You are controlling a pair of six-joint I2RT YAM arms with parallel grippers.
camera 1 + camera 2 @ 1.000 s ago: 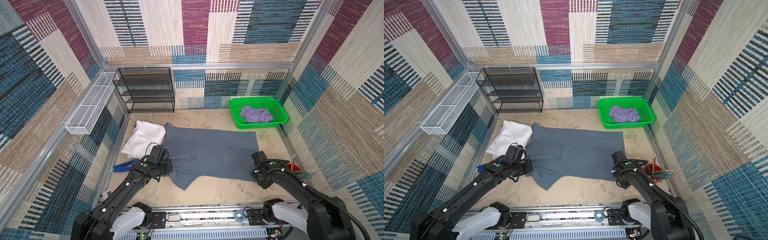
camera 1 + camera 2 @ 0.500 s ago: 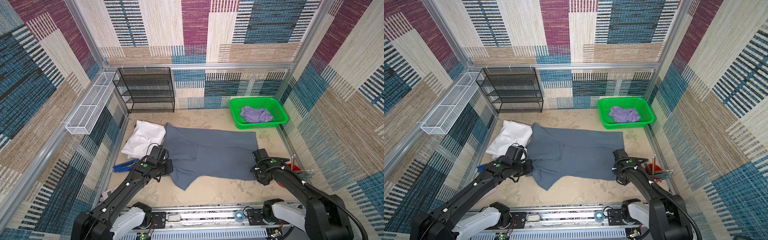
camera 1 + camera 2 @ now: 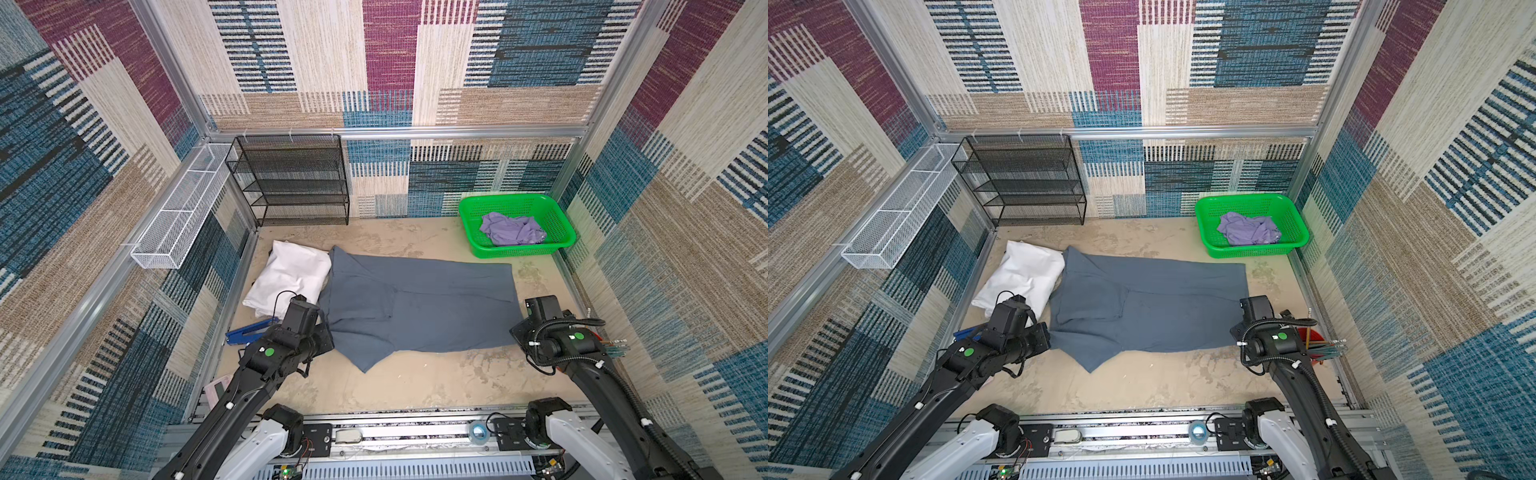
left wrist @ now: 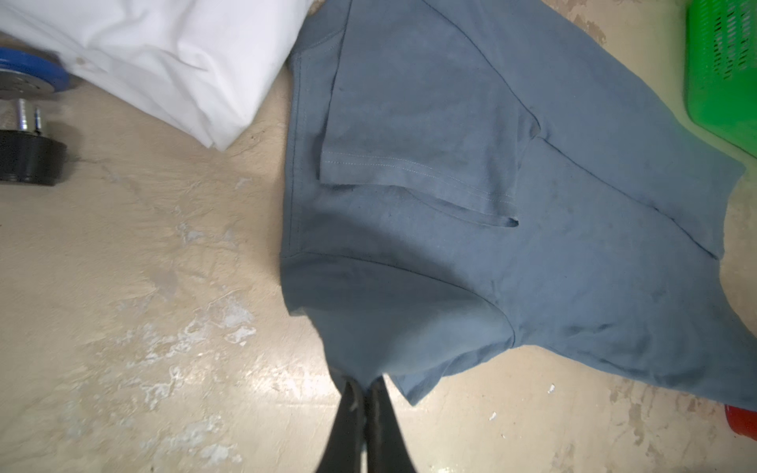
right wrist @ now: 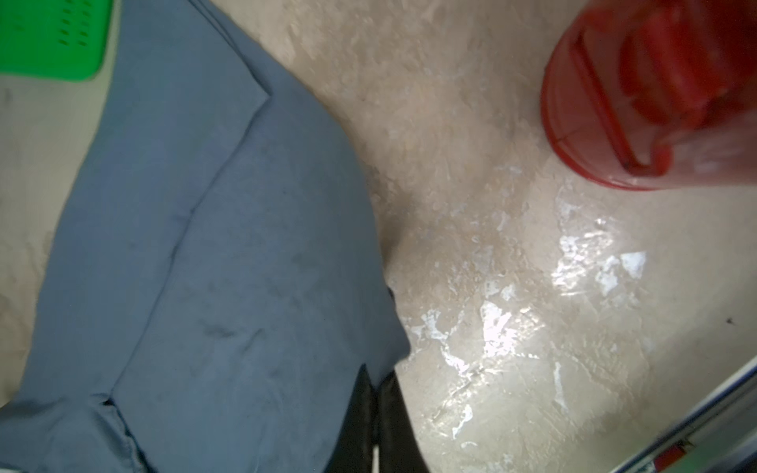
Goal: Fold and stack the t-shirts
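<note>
- Left tool (image 4: 366,387): pressed together, pinching the sleeve edge of the blue-grey t-shirt (image 3: 415,307).
- Right tool (image 5: 377,381): pinching the same shirt's hem corner.
- Shirt lies spread on the worktop (image 3: 415,386); lavender t-shirt (image 3: 511,228) sits crumpled in the green basket (image 3: 519,251).

Both arms matte black: left arm (image 3: 253,386), right arm (image 3: 598,374). Each has a round green sticker (image 3: 269,352) on a joint. White base housings (image 3: 259,446) sit on a metal rail (image 3: 399,417). The right arm carries black corrugated conduit (image 3: 579,320), the left a thin looped cable (image 3: 282,295). Fingers (image 4: 352,422) are black, slim and tapered.
</note>
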